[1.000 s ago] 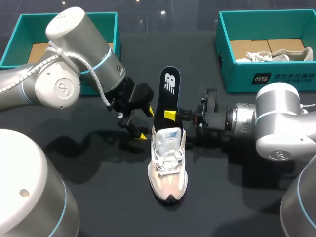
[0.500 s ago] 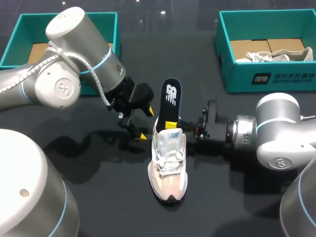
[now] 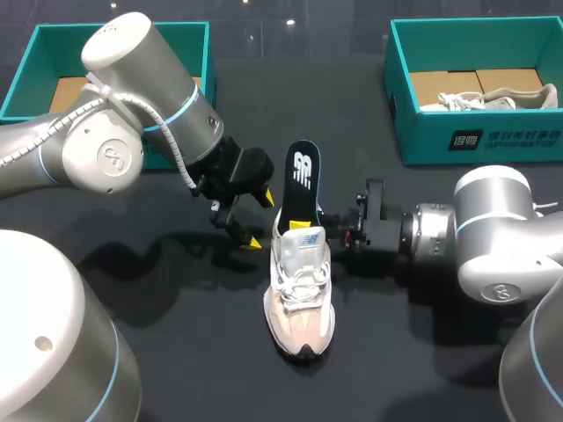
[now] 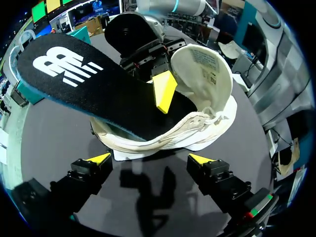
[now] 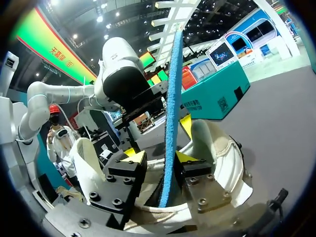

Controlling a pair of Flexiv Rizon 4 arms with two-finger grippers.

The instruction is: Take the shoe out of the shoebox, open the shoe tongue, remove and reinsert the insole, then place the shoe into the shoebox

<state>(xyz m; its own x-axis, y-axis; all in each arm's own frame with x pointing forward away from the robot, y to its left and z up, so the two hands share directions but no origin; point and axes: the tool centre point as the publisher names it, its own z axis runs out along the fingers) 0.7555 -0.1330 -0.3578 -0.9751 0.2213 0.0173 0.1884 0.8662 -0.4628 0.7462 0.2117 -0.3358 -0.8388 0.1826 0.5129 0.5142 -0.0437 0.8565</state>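
A white and pink shoe (image 3: 300, 294) lies in the middle of the table, toe toward the front edge. A black insole (image 3: 301, 180) with a blue underside stands slanted out of its heel opening. My right gripper (image 3: 310, 226) is at the heel. In the right wrist view the insole's blue edge (image 5: 171, 113) stands between its fingers, which are open with a gap on one side. In the left wrist view one right fingertip (image 4: 163, 91) lies against the insole's (image 4: 84, 84) top face. My left gripper (image 3: 258, 218) hangs open just left of the heel (image 4: 197, 74), holding nothing.
A teal shoebox (image 3: 422, 132) at the back right holds another pale shoe (image 3: 493, 97). A second teal shoebox (image 3: 26, 61) stands at the back left behind my left arm. Bare dark table lies in front of and beside the shoe.
My right gripper has pushed the insole down into the shoe's heel, so less of it sticks out, and its fingers have parted from the insole. The left arm has not moved.
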